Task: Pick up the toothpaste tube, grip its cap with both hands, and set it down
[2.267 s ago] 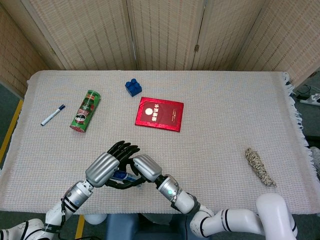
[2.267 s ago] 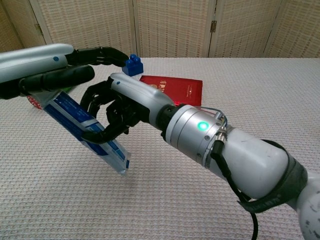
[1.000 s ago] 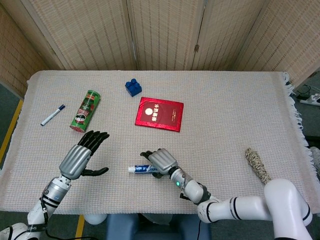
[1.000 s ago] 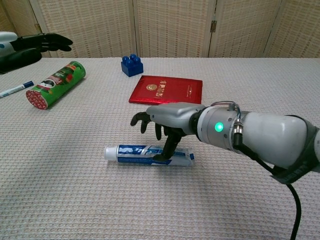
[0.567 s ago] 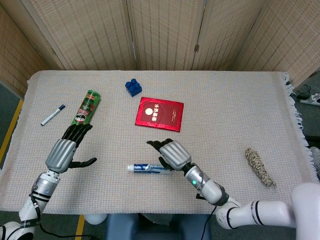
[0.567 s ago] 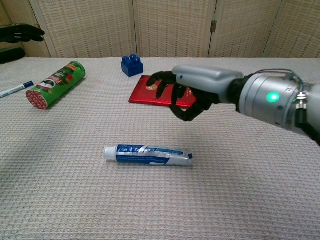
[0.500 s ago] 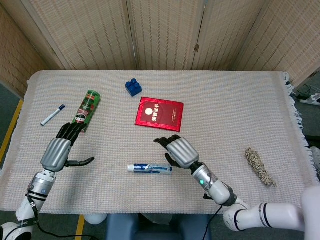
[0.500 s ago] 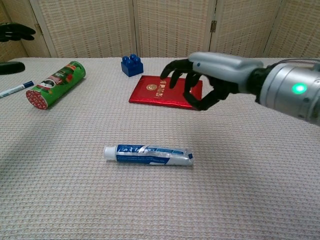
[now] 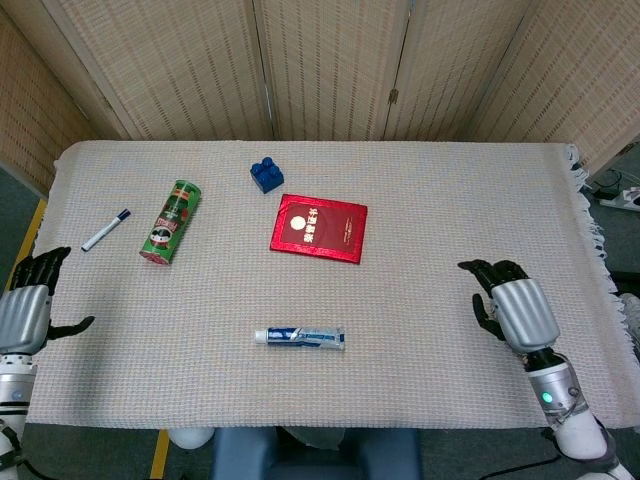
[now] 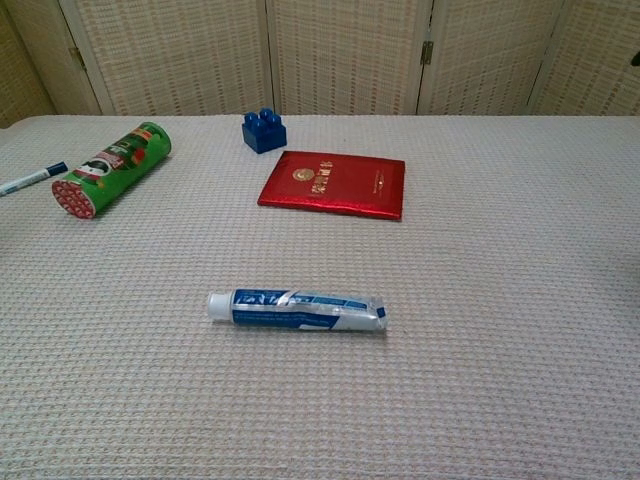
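Observation:
The blue and white toothpaste tube (image 9: 300, 337) lies flat on the cloth near the table's front middle, its white cap pointing left; the chest view shows the tube (image 10: 298, 309) alone, with no hand near it. My left hand (image 9: 27, 306) hovers at the table's far left edge, fingers apart and holding nothing. Far to the right, my right hand (image 9: 514, 306) hangs near the front right, fingers loosely spread and empty. Neither hand appears in the chest view.
A green can (image 9: 172, 221) lies at the left with a marker pen (image 9: 105, 229) to its left. A blue toy brick (image 9: 266, 174) and a red booklet (image 9: 318, 228) sit behind the tube. A rope bundle lay at the right earlier, now hidden by my right hand.
Both hands let go of the tube, which now lies on the cloth. The left hand drew back to the far left edge, the right hand to the front right.

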`<control>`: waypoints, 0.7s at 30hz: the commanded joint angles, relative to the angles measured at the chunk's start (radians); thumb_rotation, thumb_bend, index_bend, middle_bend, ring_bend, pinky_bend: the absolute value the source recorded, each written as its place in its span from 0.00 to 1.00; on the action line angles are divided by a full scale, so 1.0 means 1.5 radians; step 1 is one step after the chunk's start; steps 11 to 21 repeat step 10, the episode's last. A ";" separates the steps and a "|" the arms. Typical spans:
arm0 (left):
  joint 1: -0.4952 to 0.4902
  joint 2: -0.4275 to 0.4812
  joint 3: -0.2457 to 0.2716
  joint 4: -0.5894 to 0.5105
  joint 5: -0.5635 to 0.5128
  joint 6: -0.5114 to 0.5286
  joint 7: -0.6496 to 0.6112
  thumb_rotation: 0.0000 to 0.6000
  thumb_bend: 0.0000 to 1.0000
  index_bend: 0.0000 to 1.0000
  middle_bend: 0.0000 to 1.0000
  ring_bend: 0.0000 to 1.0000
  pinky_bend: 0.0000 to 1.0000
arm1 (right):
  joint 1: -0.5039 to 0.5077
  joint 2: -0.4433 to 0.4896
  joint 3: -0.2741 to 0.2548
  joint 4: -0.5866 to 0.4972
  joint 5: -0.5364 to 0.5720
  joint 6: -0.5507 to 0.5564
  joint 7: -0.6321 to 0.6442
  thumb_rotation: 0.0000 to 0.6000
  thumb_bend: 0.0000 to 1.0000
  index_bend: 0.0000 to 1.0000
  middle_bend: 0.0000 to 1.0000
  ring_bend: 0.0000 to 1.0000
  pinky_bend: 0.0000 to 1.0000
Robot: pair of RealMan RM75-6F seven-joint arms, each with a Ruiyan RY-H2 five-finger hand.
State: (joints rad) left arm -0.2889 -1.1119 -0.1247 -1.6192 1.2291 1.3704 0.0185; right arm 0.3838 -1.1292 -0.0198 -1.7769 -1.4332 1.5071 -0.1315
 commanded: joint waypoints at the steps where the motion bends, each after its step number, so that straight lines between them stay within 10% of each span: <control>1: 0.026 0.003 0.010 0.009 -0.003 0.022 -0.006 1.00 0.17 0.08 0.12 0.10 0.00 | -0.059 0.020 -0.024 0.037 -0.026 0.053 0.043 1.00 0.67 0.27 0.32 0.37 0.26; 21: 0.081 -0.021 0.045 -0.001 0.060 0.096 0.026 1.00 0.17 0.08 0.12 0.11 0.00 | -0.146 0.050 -0.051 0.066 -0.021 0.070 0.153 1.00 0.67 0.28 0.33 0.38 0.26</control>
